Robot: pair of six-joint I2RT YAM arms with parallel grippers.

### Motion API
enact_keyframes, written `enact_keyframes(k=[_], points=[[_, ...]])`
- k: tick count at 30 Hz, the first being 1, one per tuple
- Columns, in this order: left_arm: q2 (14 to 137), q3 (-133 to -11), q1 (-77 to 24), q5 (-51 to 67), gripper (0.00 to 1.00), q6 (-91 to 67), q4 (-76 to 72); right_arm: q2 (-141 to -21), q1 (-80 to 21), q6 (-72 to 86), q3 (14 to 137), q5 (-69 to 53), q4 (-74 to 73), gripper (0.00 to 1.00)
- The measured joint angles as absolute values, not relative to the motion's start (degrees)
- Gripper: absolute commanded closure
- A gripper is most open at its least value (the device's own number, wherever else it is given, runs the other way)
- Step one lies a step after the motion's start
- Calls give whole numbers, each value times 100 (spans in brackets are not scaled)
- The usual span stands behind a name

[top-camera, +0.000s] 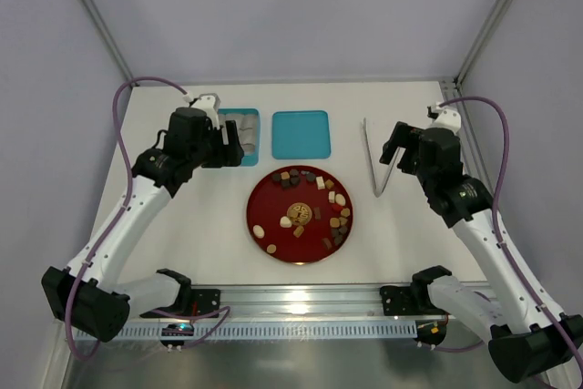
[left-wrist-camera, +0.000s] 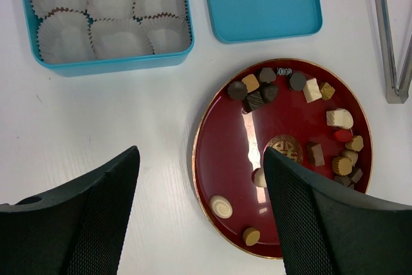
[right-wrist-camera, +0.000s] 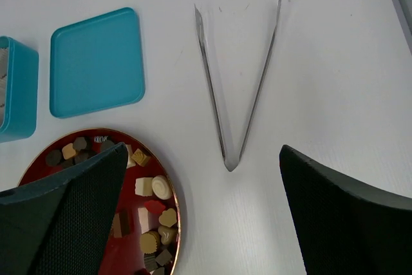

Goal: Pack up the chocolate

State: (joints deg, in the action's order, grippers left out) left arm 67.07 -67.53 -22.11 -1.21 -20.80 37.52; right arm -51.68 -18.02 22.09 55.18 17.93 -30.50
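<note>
Non-task items, white table [top-camera: 200, 225]
Red plate [top-camera: 269, 207] centre; teal tin [left-wrist-camera: 116, 64] with white paper cups [left-wrist-camera: 109, 37] behind-left, teal lid [top-camera: 301, 134] beside it; metal tongs [right-wrist-camera: 230, 162] flat, right

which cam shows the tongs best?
Right wrist: the whole tongs are in frame, both arms and the joined end, spread in a V. Left wrist catches only part of the tongs, cut off at its right and top edges. Top external shows the tongs small and thin.

Dark, tan, white chocolate [left-wrist-camera: 268, 92] pieces lie loose near the rim of the red plate [left-wrist-camera: 225, 152]
</note>
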Motion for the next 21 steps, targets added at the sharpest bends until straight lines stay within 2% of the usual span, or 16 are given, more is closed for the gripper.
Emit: enact_keyframes(k=[10,21], points=[[6694,-6670,-2211,-117,23,-2075,3675,-5546,-1802,2102,5588,1763,-3098,0],[6694,-6580,-2211,14,23,-2075,3645,-7159,-1435,1859,6149,1347,-2987,0]])
